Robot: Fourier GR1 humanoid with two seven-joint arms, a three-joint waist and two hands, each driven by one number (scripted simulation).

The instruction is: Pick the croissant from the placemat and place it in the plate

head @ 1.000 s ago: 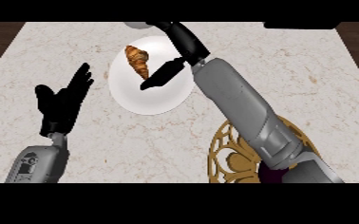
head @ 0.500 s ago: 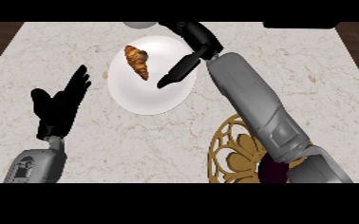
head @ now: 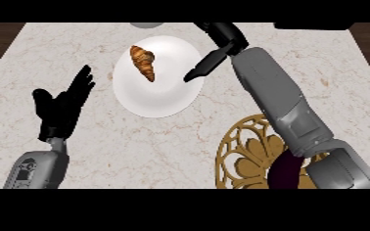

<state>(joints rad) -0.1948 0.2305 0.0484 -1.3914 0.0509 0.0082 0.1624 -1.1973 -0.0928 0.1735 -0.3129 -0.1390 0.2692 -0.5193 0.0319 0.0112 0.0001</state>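
Note:
The brown croissant (head: 143, 62) lies on the upper left part of the white plate (head: 160, 98), free of any hand. My right hand (head: 219, 46) hovers at the plate's upper right edge, open, with its thumb pointing down-left over the rim and nothing held. The gold openwork placemat (head: 249, 156) sits at the lower right, partly hidden by my right forearm. My left hand (head: 63, 105) rests open at the left, fingers up, apart from the plate.
A dark purple object (head: 283, 172) lies on the placemat beneath my right forearm. A grey round thing (head: 147, 25) shows at the counter's far edge. The marble counter (head: 130, 147) stretches around the plate.
My right hand has drawn back to the right, away from the croissant, which stays on the plate. The left hand has barely moved.

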